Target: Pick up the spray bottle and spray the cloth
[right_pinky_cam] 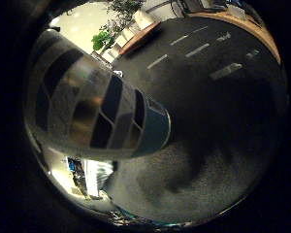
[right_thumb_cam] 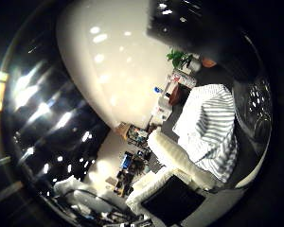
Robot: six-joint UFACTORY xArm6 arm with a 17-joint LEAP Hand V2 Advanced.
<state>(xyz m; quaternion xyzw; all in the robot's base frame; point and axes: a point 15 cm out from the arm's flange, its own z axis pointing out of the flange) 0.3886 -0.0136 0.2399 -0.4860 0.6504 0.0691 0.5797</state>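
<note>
The spray bottle [right_pinky_cam: 94,111] fills much of the little finger side view, so it is very close to the palm. It is see-through, with dark and shiny patches and a blue-green band near one end. Below it lies a dark gray tabletop [right_pinky_cam: 223,126] with a wooden edge far off. In the thumb side view, a striped cloth [right_thumb_cam: 210,130] lies on the dark tabletop, near its far edge. White parts of the hand [right_thumb_cam: 173,158] reach in beside the cloth. It cannot be told if the fingers are curled or straight.
</note>
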